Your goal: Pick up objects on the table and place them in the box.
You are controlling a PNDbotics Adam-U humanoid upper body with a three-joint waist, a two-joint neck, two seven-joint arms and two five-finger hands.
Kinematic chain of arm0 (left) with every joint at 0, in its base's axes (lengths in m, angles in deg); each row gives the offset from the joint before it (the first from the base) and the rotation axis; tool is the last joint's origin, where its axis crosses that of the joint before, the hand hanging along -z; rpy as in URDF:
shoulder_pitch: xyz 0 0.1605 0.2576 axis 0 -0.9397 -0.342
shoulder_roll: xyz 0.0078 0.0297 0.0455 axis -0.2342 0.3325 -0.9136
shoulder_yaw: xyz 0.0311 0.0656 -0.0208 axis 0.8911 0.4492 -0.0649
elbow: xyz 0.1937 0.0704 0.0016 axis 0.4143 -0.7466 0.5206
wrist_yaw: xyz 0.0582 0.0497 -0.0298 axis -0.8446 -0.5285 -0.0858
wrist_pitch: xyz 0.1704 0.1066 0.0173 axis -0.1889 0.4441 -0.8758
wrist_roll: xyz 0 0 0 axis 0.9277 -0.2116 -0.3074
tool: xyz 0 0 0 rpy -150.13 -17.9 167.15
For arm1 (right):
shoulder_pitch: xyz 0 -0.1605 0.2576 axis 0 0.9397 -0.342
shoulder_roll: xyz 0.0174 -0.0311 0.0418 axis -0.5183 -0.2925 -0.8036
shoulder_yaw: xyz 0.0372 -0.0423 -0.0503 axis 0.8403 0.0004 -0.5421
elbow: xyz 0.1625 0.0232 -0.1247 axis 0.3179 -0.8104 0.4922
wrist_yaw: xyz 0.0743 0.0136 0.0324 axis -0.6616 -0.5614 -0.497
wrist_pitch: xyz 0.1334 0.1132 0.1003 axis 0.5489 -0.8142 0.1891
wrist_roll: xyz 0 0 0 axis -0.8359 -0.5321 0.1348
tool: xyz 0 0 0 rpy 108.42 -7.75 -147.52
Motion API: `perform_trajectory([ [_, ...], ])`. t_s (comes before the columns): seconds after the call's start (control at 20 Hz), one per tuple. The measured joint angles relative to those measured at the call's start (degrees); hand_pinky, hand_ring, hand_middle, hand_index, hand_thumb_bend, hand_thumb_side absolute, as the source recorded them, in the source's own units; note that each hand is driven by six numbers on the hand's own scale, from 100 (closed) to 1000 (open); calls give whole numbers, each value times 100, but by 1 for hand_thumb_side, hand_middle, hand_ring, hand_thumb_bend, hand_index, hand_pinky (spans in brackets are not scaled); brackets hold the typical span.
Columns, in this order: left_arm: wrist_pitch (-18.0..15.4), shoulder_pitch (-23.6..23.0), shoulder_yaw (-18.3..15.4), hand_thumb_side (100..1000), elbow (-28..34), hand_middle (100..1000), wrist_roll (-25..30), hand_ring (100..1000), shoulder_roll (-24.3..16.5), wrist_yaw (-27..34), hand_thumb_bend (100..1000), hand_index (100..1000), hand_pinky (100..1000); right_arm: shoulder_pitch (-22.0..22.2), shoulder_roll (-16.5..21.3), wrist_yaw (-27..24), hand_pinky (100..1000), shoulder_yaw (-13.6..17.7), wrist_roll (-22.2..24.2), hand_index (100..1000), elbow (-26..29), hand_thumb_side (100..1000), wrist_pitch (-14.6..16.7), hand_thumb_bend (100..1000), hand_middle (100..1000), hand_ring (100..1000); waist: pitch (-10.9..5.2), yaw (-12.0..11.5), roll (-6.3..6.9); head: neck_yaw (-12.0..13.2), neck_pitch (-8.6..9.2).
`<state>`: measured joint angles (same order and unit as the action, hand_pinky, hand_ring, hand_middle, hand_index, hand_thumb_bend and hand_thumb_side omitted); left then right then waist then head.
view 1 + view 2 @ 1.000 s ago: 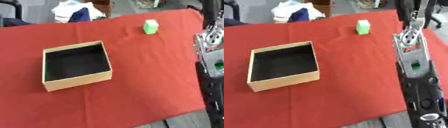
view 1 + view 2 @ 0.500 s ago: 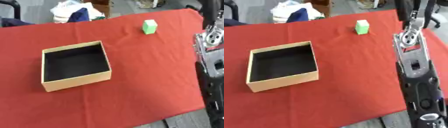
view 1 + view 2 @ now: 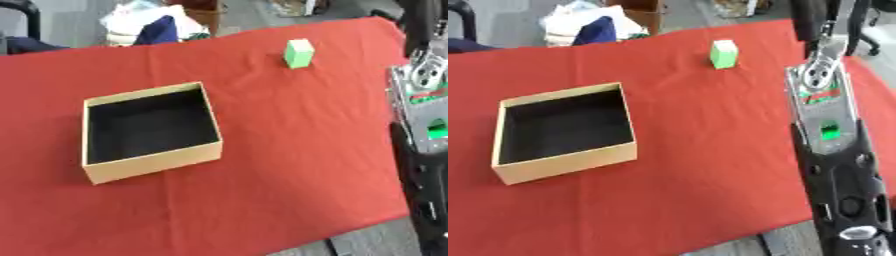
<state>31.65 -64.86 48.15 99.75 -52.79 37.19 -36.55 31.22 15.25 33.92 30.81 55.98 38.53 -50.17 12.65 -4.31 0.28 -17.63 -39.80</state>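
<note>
An open cardboard box (image 3: 153, 165) with a black inside stands left of centre on the red tablecloth (image 3: 289, 150), and nothing shows in it. A small green block (image 3: 724, 53) stands upright near the far right of the table. My right arm (image 3: 826, 125), black with a silver section and a green light, runs up the right side from the lower corner to the top edge. Its hand lies at the top edge. The left arm and hand do not show in either view.
Beyond the table's far edge lie a heap of white and dark blue cloth (image 3: 149, 27) and a dark chair (image 3: 22, 25). The table's front edge runs across the lower right, with grey floor (image 3: 785, 242) below it.
</note>
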Motion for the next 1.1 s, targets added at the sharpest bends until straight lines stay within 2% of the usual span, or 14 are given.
perform_trajectory([
  [0.3,3,-35,3,133,-3,632,12,813,0,10,100,710,640,-746,619,-87,659,47,137,914,-347,618,19,100,800,693,-83,-28,-21,-68,-3],
  [0.5,-2,-53,13,132,-26,632,51,813,-5,19,100,710,639,-1468,1195,-578,648,126,187,918,-1177,655,46,100,802,686,-138,-82,-85,-118,-32],
  [0.65,-2,-86,40,132,-36,632,80,813,-14,22,100,710,639,-2131,1573,-1331,633,143,142,917,-2391,732,148,100,798,673,-198,-116,-126,-161,-72],
  [0.85,0,-96,65,131,-57,632,111,813,-47,22,100,710,639,-2829,1953,-2223,607,56,-93,917,-4508,802,363,100,795,658,-244,-196,-184,-220,-105],
  [0.95,-2,-96,78,130,-72,632,131,813,-68,22,100,711,639,-3033,2108,-2317,605,-94,-227,922,-5659,822,315,100,805,665,-256,-260,-218,-259,-106],
  [1.1,-1,-86,91,129,-78,631,153,814,-102,22,100,710,639,-3216,2212,-2159,606,-317,-348,926,-7138,829,94,100,809,672,-259,-370,-249,-324,-102],
])
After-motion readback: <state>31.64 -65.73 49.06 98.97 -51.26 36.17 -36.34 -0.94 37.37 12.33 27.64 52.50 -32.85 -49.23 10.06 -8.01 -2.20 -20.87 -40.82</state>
